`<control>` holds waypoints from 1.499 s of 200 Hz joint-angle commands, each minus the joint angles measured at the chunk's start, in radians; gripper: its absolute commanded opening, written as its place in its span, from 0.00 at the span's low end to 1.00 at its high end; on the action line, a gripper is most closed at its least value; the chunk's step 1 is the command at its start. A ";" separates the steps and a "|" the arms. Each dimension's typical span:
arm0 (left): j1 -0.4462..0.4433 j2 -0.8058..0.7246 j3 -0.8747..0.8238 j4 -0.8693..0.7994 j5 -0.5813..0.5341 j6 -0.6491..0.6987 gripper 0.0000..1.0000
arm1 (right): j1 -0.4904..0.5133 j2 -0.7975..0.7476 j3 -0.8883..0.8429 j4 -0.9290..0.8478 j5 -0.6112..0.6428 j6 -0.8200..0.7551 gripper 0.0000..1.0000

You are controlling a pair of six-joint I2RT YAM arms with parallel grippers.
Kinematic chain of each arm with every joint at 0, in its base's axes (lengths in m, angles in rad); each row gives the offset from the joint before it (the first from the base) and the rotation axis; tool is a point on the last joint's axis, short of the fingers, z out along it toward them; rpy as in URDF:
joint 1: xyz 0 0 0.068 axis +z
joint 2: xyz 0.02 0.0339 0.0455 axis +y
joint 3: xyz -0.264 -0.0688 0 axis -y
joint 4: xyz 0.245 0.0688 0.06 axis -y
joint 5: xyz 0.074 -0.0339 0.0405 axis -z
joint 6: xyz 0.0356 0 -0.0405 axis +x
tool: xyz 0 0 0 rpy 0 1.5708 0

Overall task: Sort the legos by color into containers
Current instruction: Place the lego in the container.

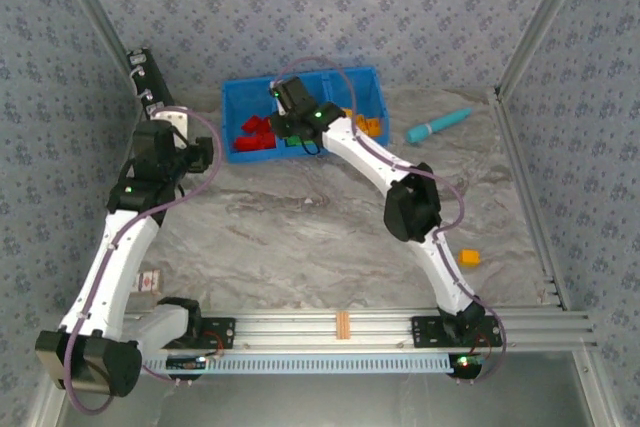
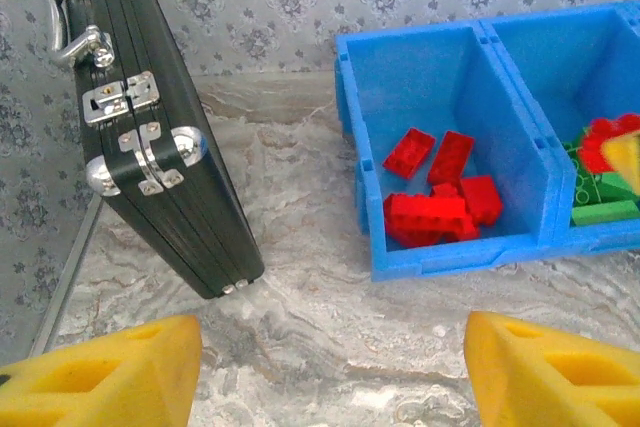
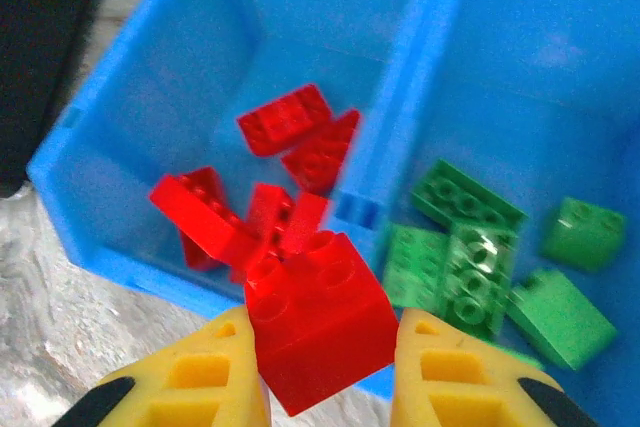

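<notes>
Pinching one red lego (image 3: pixel 318 319) between the two yellow fingers (image 3: pixel 215 382) of the right gripper (image 3: pixel 325 387), over the near wall of the blue bin (image 3: pixel 90 157), about at the divider between its left and middle compartments. Lying below in the left compartment (image 2: pixel 420 77): about five red legos (image 2: pixel 428 217). Lying in the middle compartment (image 3: pixel 540 67): six green legos (image 3: pixel 465 197). Sitting in the right compartment (image 1: pixel 368 95): orange legos (image 1: pixel 368 125), too small for counting. Standing spread wide over bare desk (image 2: pixel 300 277), holding nothing: the two yellow fingers (image 2: pixel 100 377) of the left gripper (image 2: pixel 330 377), near one black case (image 2: pixel 170 147). Resting alone on the desk: one orange lego (image 1: pixel 469 258); farther back, one teal stick (image 1: pixel 438 126).
</notes>
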 commanded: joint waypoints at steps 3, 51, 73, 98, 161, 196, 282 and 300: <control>0.010 -0.046 -0.017 -0.014 0.020 0.041 0.70 | 0.020 0.079 0.079 0.097 -0.057 -0.067 0.20; 0.022 -0.084 -0.049 0.009 0.028 0.054 0.71 | 0.040 0.258 0.303 0.062 -0.038 -0.131 0.21; 0.022 -0.103 -0.058 0.011 0.025 0.061 0.71 | 0.042 0.302 0.338 0.072 -0.011 -0.158 0.32; 0.025 -0.125 -0.067 0.015 0.025 0.061 0.71 | 0.047 0.300 0.340 0.069 0.010 -0.179 0.49; 0.025 -0.119 -0.083 0.039 0.045 0.064 0.72 | 0.045 -0.164 -0.095 -0.051 0.126 -0.210 0.84; 0.025 -0.121 -0.151 0.105 0.042 0.069 0.72 | -0.034 -0.561 -0.411 -0.360 0.265 -0.033 0.88; 0.024 -0.135 -0.273 0.250 0.154 0.102 0.75 | -0.501 -1.116 -1.222 -0.654 0.067 0.568 0.90; 0.025 -0.131 -0.276 0.255 0.148 0.114 0.76 | -0.518 -1.098 -1.294 -0.669 0.054 0.623 0.92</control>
